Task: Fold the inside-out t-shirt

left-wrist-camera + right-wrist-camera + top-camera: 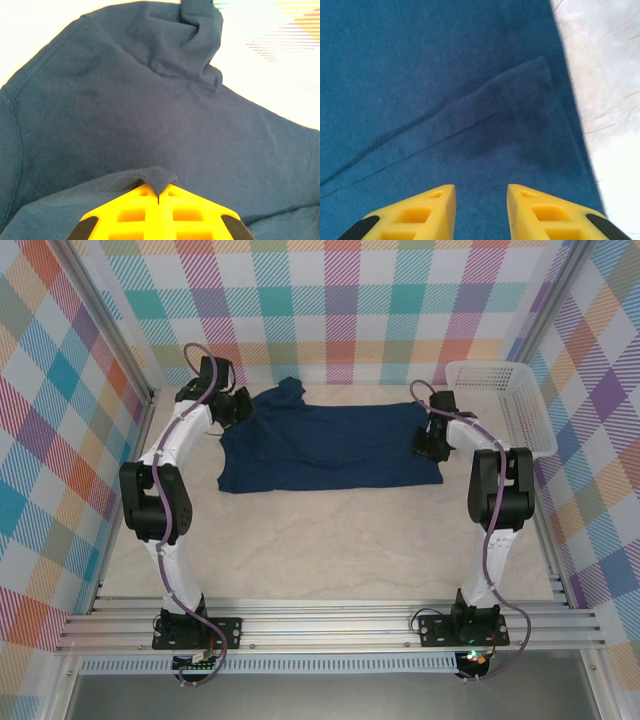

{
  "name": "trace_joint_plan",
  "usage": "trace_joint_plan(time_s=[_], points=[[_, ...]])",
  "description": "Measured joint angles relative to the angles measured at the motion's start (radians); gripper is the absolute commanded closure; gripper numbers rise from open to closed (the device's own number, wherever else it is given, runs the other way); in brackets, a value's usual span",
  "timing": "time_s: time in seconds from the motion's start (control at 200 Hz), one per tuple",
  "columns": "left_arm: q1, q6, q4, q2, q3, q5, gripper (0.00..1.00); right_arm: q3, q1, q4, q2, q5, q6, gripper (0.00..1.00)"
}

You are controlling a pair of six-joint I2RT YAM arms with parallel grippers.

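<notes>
- Top external view: the t-shirt (330, 445) lies on the far half of the table (330, 560), spread left to right between the two arms as a rough rectangle. One bunched part pokes out toward the far left corner.
- A white basket (500, 400) stands at the far right corner, apart from the shirt and not involved.
- The left claw (238, 405) is at the shirt's left end. The right claw (428, 445) is over its right end, well in from the right edge of the table.
- Left wrist view: the left claw (158, 197) is pressed together on a small peak of the t-shirt (125, 110). The cloth rises into the tips, so this is a pinch, not a resting contact. Judgement: this hold is there to lift or carry the left end across.
- Right wrist view: the right claw (481, 200) is spread, with a clear gap between its tips and nothing in that gap. It hovers above the t-shirt (445, 75), just inside the cloth's edge, with bare table (610, 75) beside it.
- A stitched seam (510, 95) runs diagonally ahead of the right tips. Whether it is a hem or a sleeve line cannot be told.
- Judgement: one end gripped and the other end free suggests a fold across the width is in hand. The shirt looks partly folded, not finished.
- Risk, as judged: the pinch takes little cloth, so a fast pull could slip it or drag the whole shirt along the table.
</notes>
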Motion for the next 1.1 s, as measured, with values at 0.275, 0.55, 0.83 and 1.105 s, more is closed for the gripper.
trace_joint_plan(time_s=[0.275, 0.55, 0.83, 1.105], points=[[0.014, 0.004, -0.006, 0.002, 0.007, -0.001, 1.0, 0.009, 0.004, -0.03, 0.019, 0.0, 0.007, 0.71], [0.024, 0.011, -0.005, 0.055, 0.007, -0.003, 1.0, 0.027, 0.01, -0.029, 0.047, 0.007, -0.008, 0.67], [0.024, 0.011, -0.006, 0.137, 0.006, 0.0, 1.0, -0.023, 0.172, 0.087, -0.039, -0.033, -0.206, 0.55], [0.024, 0.021, 0.002, 0.137, 0.006, 0.0, 1.0, 0.04, 0.316, 0.09, 0.015, -0.018, -0.481, 0.46]])
